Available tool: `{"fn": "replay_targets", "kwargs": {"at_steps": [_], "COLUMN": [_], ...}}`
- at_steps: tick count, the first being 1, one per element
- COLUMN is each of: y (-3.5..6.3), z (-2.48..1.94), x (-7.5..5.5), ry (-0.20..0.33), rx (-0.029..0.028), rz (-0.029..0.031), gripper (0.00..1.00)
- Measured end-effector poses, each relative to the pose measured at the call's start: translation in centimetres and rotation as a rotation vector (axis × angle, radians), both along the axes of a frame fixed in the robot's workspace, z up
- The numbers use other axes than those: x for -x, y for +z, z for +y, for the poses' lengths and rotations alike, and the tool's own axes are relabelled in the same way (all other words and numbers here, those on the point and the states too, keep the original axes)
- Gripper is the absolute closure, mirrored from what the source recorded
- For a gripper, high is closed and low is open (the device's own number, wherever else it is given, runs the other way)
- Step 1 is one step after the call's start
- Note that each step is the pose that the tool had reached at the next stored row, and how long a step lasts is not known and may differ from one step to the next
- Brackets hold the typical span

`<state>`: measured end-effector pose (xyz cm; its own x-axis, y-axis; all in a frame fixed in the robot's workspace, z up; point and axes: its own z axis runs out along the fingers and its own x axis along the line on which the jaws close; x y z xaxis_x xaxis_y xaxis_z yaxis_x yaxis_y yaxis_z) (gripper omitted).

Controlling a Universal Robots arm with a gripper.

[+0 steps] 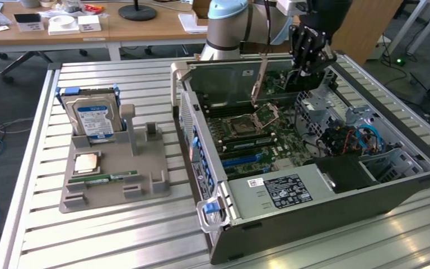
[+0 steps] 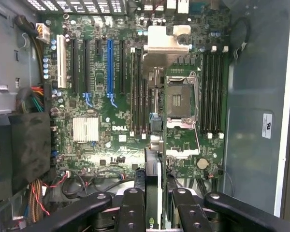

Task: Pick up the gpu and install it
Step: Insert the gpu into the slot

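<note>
The fingers pinch the gpu edge-on above the motherboard inside the open case; it looks light, stiff and fragile, best gripped by bare board edges, not components

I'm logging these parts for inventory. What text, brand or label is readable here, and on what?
"DELL": white print on the motherboard, wrist view.
The hard drive label: too small to read.
The power supply label: too small to read.
The case wall sticker: too small to read.
</note>
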<state>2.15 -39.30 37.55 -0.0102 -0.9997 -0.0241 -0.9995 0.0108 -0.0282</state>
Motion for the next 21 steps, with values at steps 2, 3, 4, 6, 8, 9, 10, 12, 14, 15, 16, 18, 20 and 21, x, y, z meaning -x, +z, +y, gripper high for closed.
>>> {"fn": "replay_targets", "kwargs": {"at_steps": [2,3,4,6,8,9,10,12,14,15,16,18,20,21], "y": [-0.02,-0.08,-0.18,-0.44,-0.74,-0.81,-0.83,-0.86,-0.91,-0.92,-0.93,-0.97,-1.0,-1.01], "z": [0.0,0.0,0.0,0.0,0.0,0.01,0.0,0.0,0.0,0.0,0.0,0.0,0.0,0.0], "x": [0.1,0.1,0.1,0.1,0.2,0.2,0.2,0.2,0.3,0.4,0.6,1.0,1.3,1.5], "ry": [-0.005,-0.005,-0.006,-0.006,-0.007,-0.007,-0.007,-0.007,-0.007,-0.007,-0.007,-0.007,-0.007,-0.007], "rx": [0.0,-0.0003,-0.0003,0.0001,-0.0001,0.0,0.0002,0.0002,0.0,0.0,0.0,-0.0001,0.0,0.0], "rz": [-0.0001,-0.0001,-0.0002,0.0,-0.0001,-0.0001,0.0,0.0,-0.0001,-0.0001,-0.0001,-0.0001,-0.0001,-0.0001], "gripper": [0.74,0.74,0.74,0.74,0.74,0.74,0.74,0.74,0.74,0.74,0.74,0.74,0.74,0.74]}}
